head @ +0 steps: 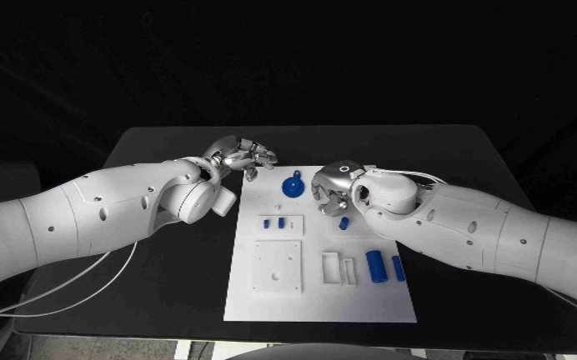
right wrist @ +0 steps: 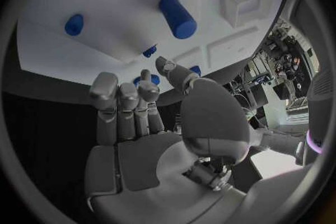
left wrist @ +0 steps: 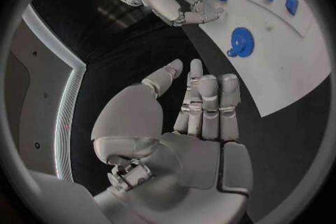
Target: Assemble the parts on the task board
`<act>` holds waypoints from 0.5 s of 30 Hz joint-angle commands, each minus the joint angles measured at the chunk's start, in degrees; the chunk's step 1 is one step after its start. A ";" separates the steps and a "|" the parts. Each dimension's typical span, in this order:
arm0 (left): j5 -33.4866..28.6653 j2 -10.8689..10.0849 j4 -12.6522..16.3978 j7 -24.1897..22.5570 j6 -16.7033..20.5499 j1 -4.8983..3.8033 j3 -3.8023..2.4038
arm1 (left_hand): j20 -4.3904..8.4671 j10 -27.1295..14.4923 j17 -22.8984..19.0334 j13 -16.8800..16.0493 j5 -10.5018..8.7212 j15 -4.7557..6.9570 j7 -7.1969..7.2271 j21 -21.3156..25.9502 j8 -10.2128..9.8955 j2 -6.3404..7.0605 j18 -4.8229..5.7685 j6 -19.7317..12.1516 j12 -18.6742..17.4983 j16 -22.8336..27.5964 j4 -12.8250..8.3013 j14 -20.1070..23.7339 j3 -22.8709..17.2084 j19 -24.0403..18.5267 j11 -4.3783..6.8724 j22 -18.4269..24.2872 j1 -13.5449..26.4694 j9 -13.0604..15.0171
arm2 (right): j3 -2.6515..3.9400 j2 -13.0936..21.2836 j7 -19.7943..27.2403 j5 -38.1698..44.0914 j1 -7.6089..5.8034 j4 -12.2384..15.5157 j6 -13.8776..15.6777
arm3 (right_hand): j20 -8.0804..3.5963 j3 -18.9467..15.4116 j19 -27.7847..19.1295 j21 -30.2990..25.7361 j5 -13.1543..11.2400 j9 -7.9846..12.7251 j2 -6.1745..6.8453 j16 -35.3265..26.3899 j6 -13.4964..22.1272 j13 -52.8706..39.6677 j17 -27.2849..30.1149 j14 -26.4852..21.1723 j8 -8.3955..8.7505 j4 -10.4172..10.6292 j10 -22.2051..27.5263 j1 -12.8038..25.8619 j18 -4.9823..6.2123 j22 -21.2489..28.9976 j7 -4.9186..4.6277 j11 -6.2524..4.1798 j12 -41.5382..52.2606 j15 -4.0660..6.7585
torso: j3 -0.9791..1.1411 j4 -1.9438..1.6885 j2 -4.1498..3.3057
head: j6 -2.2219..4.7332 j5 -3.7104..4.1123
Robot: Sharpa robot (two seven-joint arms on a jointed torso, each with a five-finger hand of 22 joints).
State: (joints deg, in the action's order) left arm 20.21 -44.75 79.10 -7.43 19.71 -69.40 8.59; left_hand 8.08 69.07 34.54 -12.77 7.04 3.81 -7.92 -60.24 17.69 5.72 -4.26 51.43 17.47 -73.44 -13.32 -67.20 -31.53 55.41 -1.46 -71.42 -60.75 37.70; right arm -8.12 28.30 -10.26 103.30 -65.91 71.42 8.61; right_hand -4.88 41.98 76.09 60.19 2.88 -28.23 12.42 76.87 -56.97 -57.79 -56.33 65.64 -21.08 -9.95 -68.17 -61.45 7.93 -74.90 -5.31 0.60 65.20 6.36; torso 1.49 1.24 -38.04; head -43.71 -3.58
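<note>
Blue gear (head: 293,185) sits at the task board's (head: 361,302) far end, just left of the right hand (head: 332,192), fingers spread, empty; left hand (head: 241,158) hovers farther, also spread.

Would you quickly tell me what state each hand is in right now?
Left hand: open, fingers apart, holding nothing, beside the board's far left corner.
Right hand: open, holding nothing, above the board.
</note>
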 commanded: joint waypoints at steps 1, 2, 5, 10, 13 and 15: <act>0.07 -0.04 0.08 -0.19 -0.67 -0.03 -0.02 | 1.08 -0.85 -0.01 -0.09 -0.21 -0.26 -0.17 0.38 -0.07 -0.11 -3.24 -0.16 -0.29 0.37 0.35 0.04 0.09 0.22 -1.43 0.09 0.62 -0.05 | -0.01 0.48 -0.58 0.15 0.03 0.44 1.19 | 0.00 -0.03 0.29 0.38 -0.09 -0.10 -0.20 -0.21 -3.36 0.09 -0.07 0.47 -0.21 0.28 11.16 0.32 7.07 -0.74 0.14 -1.48 0.22 0.18 | -0.01 -0.03 -0.02 | -0.02 0.03; 0.07 -0.06 0.08 -0.19 -0.67 -0.03 -0.01 | 1.08 -0.85 -0.01 -0.10 -0.20 -0.27 -0.18 0.38 -0.07 -0.14 -3.24 -0.18 -0.31 0.38 0.40 0.03 0.08 0.23 -1.44 0.09 0.65 -0.05 | 0.00 0.70 -0.61 0.04 0.03 0.70 1.60 | -0.01 -0.04 0.30 0.39 -0.09 -0.10 -0.20 -0.20 -3.37 0.09 -0.07 0.48 -0.22 0.29 11.15 0.32 7.07 -0.74 0.14 -1.49 0.22 0.18 | -0.01 -0.01 -0.01 | -0.01 0.02; 0.07 -0.09 0.08 -0.21 -0.69 -0.03 -0.01 | 1.08 -0.86 -0.01 -0.11 -0.19 -0.27 -0.18 0.39 -0.07 -0.15 -3.25 -0.20 -0.33 0.38 0.45 0.03 0.07 0.23 -1.44 0.09 0.68 -0.06 | 0.01 1.65 -0.32 -1.04 0.03 1.79 2.59 | -0.05 -0.55 0.55 0.56 -0.09 -0.16 0.01 -0.19 -3.59 0.25 -0.13 0.83 -0.25 1.71 10.75 1.90 7.07 -0.73 0.26 -1.62 0.17 0.33 | -0.02 -0.01 0.00 | 0.01 0.02; 0.07 -0.19 0.13 -0.23 -0.70 -0.03 0.00 | 1.07 -0.86 -0.01 -0.12 -0.18 -0.27 -0.19 0.39 -0.06 -0.17 -3.26 -0.22 -0.35 0.38 0.49 0.03 0.05 0.24 -1.44 0.09 0.70 -0.07 | 0.06 3.25 0.57 -2.14 0.01 3.38 3.36 | -0.26 -0.19 0.64 0.58 -0.08 -0.16 -0.06 -0.26 -3.59 0.37 -0.18 1.02 -0.18 1.98 10.59 1.71 7.07 -0.68 0.36 -1.74 0.08 0.47 | -0.02 0.01 -0.01 | 0.07 0.01; 0.07 -0.30 0.17 -0.24 -0.68 -0.02 0.00 | 1.07 -0.86 -0.01 -0.13 -0.18 -0.27 -0.19 0.39 -0.06 -0.18 -3.26 -0.23 -0.36 0.38 0.50 0.03 0.04 0.25 -1.44 0.09 0.70 -0.08 | 0.23 4.12 1.44 -2.64 -0.01 4.04 3.23 | -0.54 0.76 0.55 0.55 -0.07 -0.16 -0.05 -0.39 -3.41 0.46 -0.23 1.06 -0.04 0.61 10.63 -0.32 7.07 -0.66 0.38 -1.80 -0.06 0.58 | -0.02 0.06 0.02 | 0.11 -0.04; 0.07 -0.30 0.15 -0.24 -0.72 -0.02 0.01 | 1.07 -0.86 -0.01 -0.13 -0.18 -0.27 -0.19 0.39 -0.06 -0.19 -3.27 -0.23 -0.37 0.38 0.51 0.03 0.04 0.25 -1.44 0.09 0.70 -0.08 | 0.27 4.25 1.49 -2.68 -0.01 4.06 2.94 | -0.63 1.13 0.45 0.54 -0.08 -0.19 -0.10 -0.48 -3.40 0.47 -0.27 1.03 -0.02 -0.50 10.67 -1.58 7.07 -0.67 0.35 -1.77 -0.09 0.58 | -0.02 0.09 0.02 | 0.12 -0.08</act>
State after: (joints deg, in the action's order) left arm 20.21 -45.07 79.14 -7.32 19.69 -69.40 8.62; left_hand 8.06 68.77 34.54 -12.82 7.04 3.81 -7.74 -60.24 17.69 5.50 -4.21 51.25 17.47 -73.44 -13.17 -67.20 -31.38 55.40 -1.76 -71.42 -60.52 37.70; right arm -7.88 32.57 -9.88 101.56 -65.93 75.31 10.94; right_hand -5.27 43.03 76.65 60.51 2.88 -28.38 12.29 76.58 -59.57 -57.35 -56.56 66.63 -21.08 -10.22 -60.45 -62.57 7.95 -74.92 -3.99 -0.73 65.20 6.95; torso 1.48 1.27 -38.04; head -43.62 -3.60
